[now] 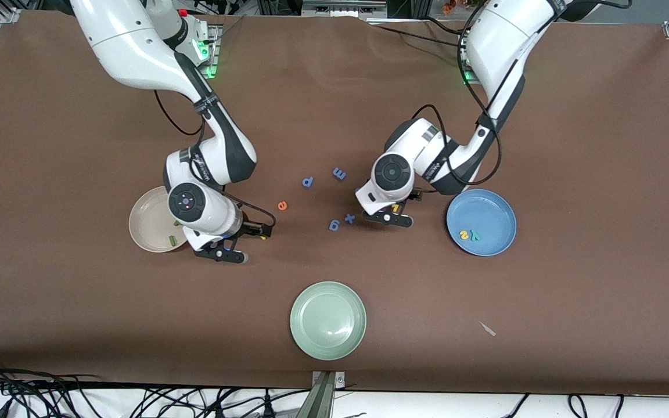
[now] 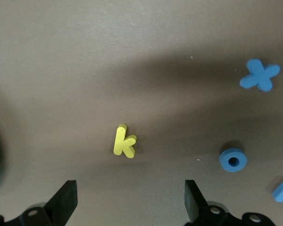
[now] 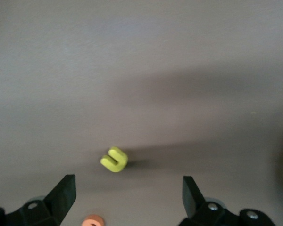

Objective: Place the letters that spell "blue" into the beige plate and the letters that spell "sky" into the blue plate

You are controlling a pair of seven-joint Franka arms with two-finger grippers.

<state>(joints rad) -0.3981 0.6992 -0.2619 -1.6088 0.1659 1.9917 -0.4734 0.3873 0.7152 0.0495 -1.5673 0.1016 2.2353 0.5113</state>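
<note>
My left gripper point(image 1: 395, 211) point(image 2: 129, 203) hangs open over the yellow k point(image 2: 124, 141) point(image 1: 395, 208), which lies on the table beside the blue plate point(image 1: 494, 206). A pair of small letters point(image 1: 468, 235), yellow and teal, lies in that plate. My right gripper point(image 1: 256, 231) point(image 3: 127, 200) is open over the yellow u point(image 3: 114, 159) point(image 1: 263, 237), next to the beige plate point(image 1: 146, 223). A thin green letter point(image 1: 172, 238) lies in the beige plate; the arm hides part of it. The orange e point(image 1: 282, 205) point(image 3: 93, 221) rests on the table near the right gripper.
Periwinkle-blue letters lie between the arms: a p point(image 1: 308, 182), an m shape point(image 1: 339, 173), a round one point(image 1: 334, 225) point(image 2: 233, 160) and an x point(image 1: 349, 219) point(image 2: 259, 75). A pale green plate point(image 1: 327, 290) sits nearest the front camera. A white scrap point(image 1: 487, 328) lies beside it.
</note>
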